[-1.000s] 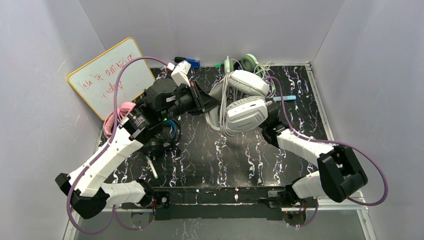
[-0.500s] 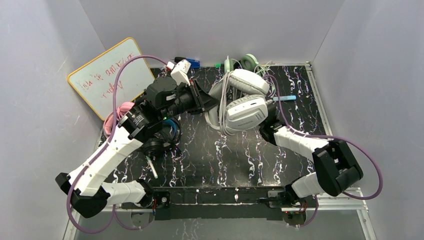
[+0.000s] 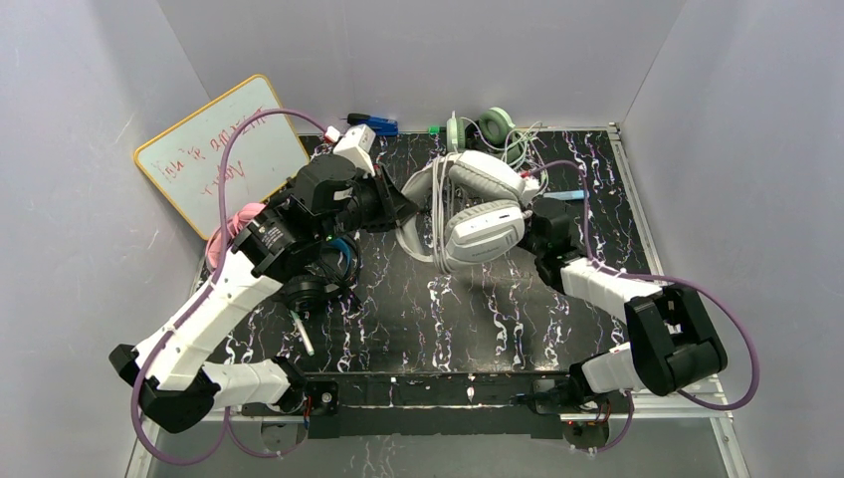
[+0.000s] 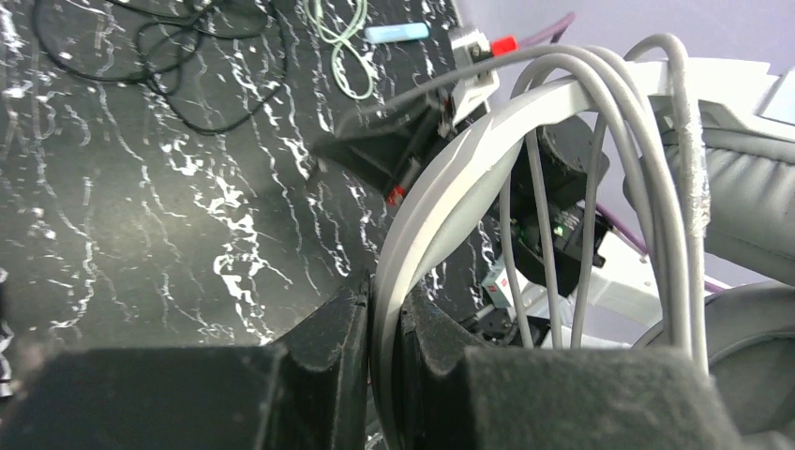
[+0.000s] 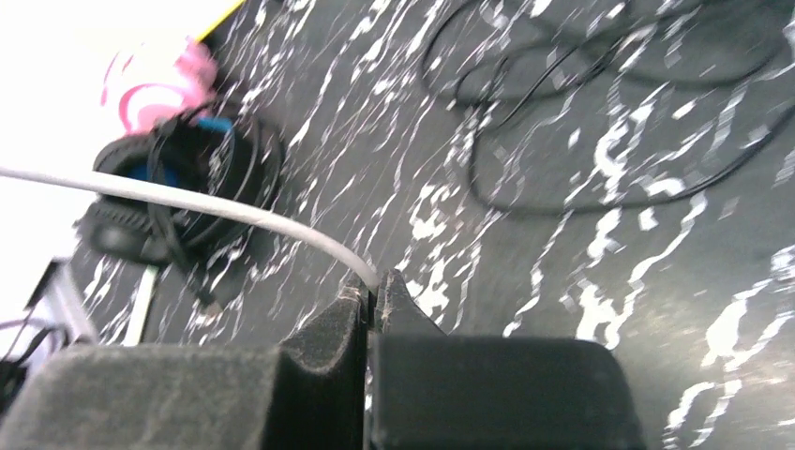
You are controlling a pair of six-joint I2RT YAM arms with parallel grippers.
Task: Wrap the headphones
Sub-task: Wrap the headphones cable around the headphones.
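White-grey headphones (image 3: 485,224): cup shell hard plastic, smooth, satin sheen, ribbed face. Thin band (image 4: 441,197): same plastic, semi-gloss. Cushion (image 4: 750,187) at 3 o'clock in left wrist view: soft grey leatherette, matt, creased. Cord (image 5: 216,204): rubbery, smooth, pale. Left gripper (image 4: 384,323) & right gripper (image 5: 370,295): black plastic, matt, fine-grained. Tabletop (image 3: 418,299): black marble-print sheet, low gloss. Whiteboard (image 3: 214,149) at 10 o'clock: glossy face, yellow frame.

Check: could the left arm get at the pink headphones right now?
Probably not. The left gripper is shut on the headband of the white-grey headphones, and the pink headphones lie partly hidden behind that arm itself.
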